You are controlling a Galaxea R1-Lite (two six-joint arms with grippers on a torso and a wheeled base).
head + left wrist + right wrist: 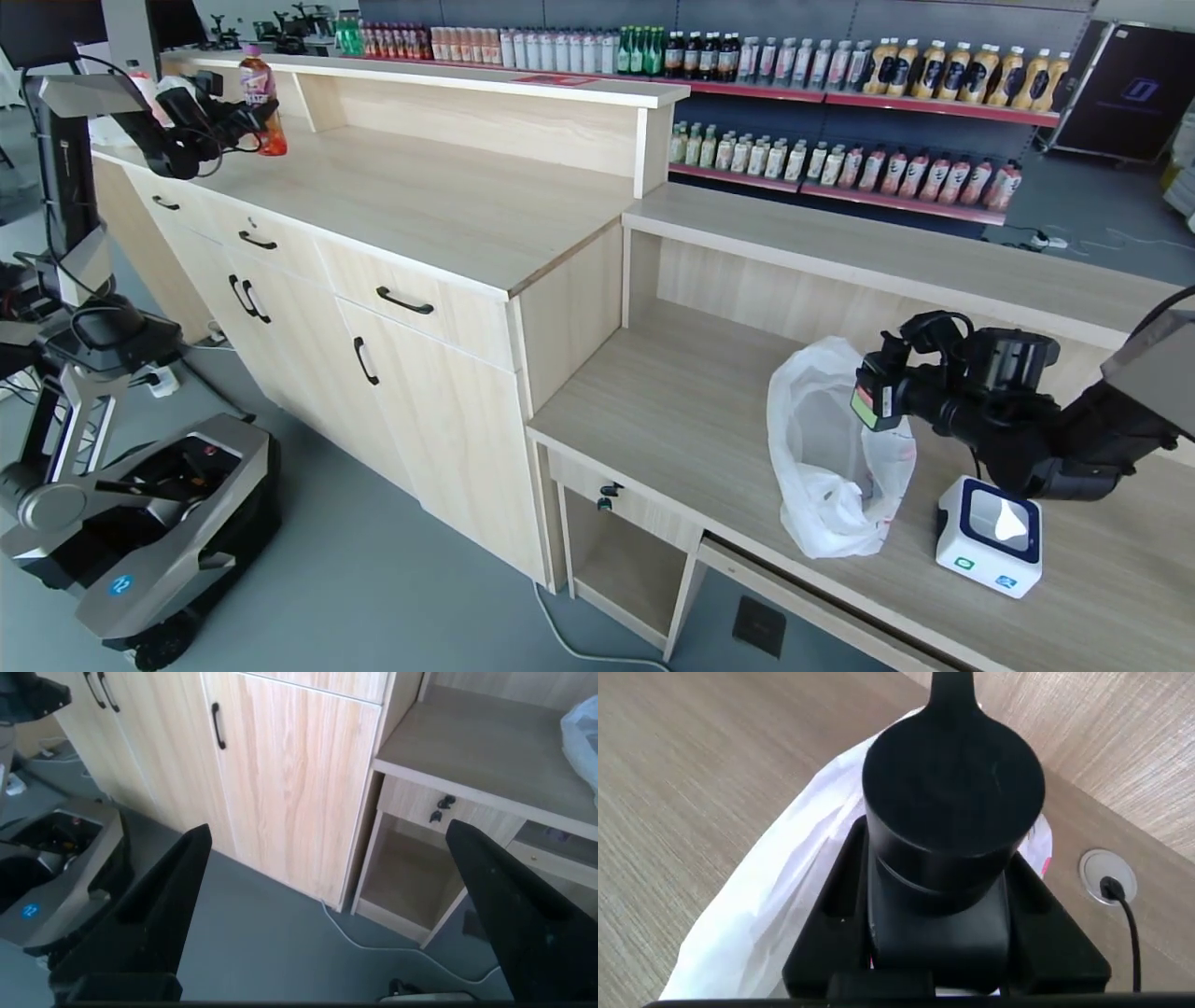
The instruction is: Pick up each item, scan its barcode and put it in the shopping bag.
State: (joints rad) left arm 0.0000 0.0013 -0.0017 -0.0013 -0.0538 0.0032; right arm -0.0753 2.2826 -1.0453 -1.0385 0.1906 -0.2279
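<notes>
left claw (329, 833): fingers spread wide, nothing between them. it hangs over grey floor (280, 929), with a cupboard door (290, 765) ahead of it.
bottle (260, 93): orange drink, upright on the high counter (420, 196). it is far to the left of the right claw and further back, with a second robot's arm (173, 121) at it.
shopping bag (822, 467): white plastic, standing slumped on the low desk (672, 411), directly under the right claw.
right claw (883, 401): closed on a small pack (868, 397) with a red, white and green label. the pack is held off the desk at the bag's upper right side.
scanner (990, 534): white box with a glass top, on the desk below and to the right of the right claw, just beside the bag.
shelves (840, 93): rows of drink bottles, well behind the right claw.
</notes>
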